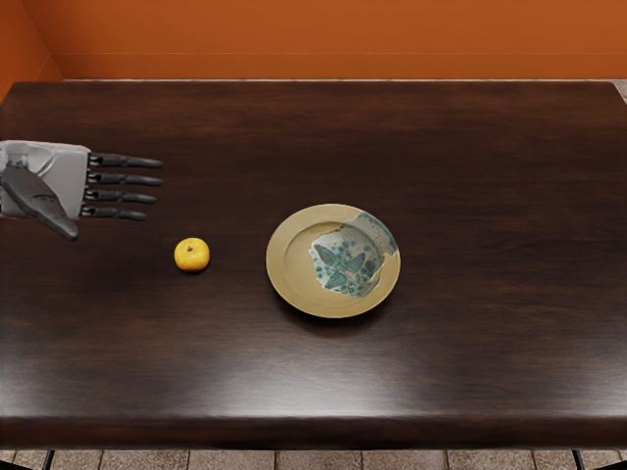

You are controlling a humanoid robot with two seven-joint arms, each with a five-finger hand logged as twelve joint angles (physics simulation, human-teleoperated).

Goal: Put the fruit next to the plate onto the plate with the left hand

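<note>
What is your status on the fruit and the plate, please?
Left hand open, short of fruit. Fruit on table, beside plate. Nothing between them. Right hand out of view.

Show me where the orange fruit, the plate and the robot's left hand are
orange fruit (192, 255), head view, middle of its peel.
plate (285, 281), head view, bare tan rim on its left side.
left hand (61, 182), head view, grey palm behind the straight fingers.
</note>
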